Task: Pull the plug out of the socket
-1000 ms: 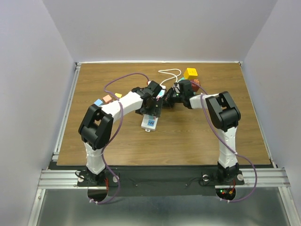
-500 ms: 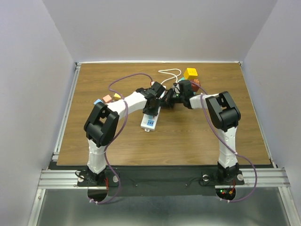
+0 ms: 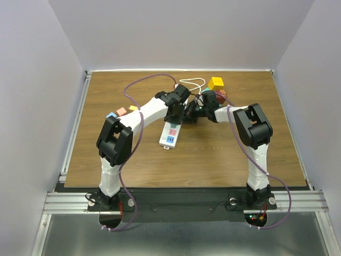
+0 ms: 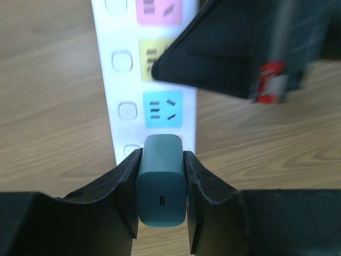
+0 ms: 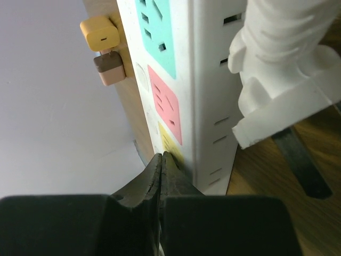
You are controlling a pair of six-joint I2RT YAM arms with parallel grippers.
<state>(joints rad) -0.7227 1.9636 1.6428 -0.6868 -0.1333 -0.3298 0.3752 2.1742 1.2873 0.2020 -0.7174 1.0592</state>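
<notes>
The socket (image 4: 123,80) is a long white strip with pastel outlet faces, lying lengthwise mid-table (image 3: 170,134). The plug (image 4: 161,184) is a teal block with a small port facing the left wrist camera. My left gripper (image 4: 162,154) is shut on its two sides, over the strip's end nearest that camera. Its prongs are hidden, so I cannot tell whether it still sits in the outlet. In the top view the left gripper (image 3: 176,106) covers the plug. My right gripper (image 5: 161,158) is shut with nothing in it, its tips pressed on the socket's (image 5: 210,80) yellow face.
The strip's thin white cord (image 3: 193,82) loops toward the back. A yellow block (image 3: 216,83) lies behind the right wrist. Small orange (image 3: 121,112) and blue (image 3: 111,116) blocks lie left of the arms. Purple cables arch over both arms.
The left jaws have closed on the plug. The left wrist has swung toward the back of the table, uncovering the strip's near outlets. The right arm has not moved.
</notes>
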